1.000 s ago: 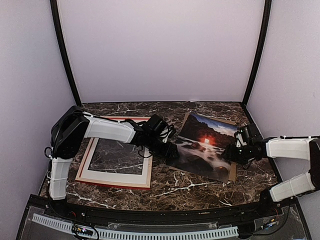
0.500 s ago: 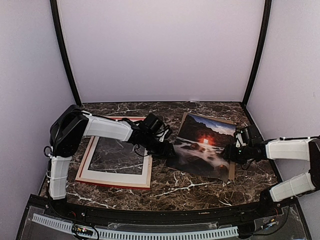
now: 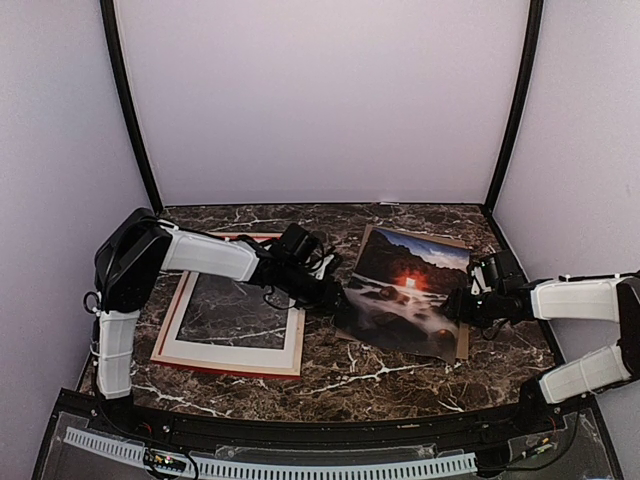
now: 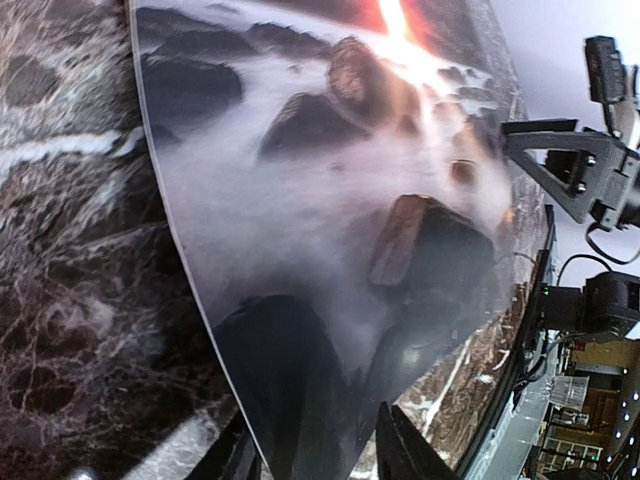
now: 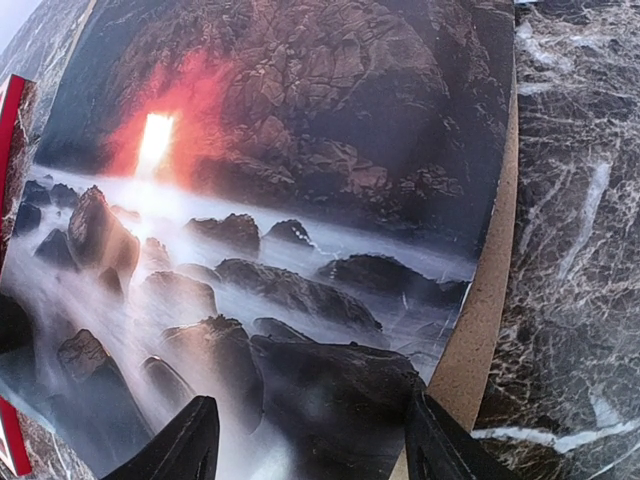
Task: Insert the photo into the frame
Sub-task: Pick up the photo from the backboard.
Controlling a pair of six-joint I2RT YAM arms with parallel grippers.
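Right wrist: right fingers (image 5: 190,445) apart; backing board (image 5: 482,330) under photo (image 5: 300,200) | left wrist: left fingers (image 4: 405,452) apart over photo

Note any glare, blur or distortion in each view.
Top external: even light, sharp. Left wrist: photo soft and stretched by the close, oblique angle. Right wrist: fairly crisp, no glare.

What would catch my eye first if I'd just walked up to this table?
The photo, a dark seascape with a red-orange glow, stands out right of centre on the marble table. Left of it lies the pale, red-edged frame. The left arm and right arm reach to the photo's opposite edges, jaws apart.
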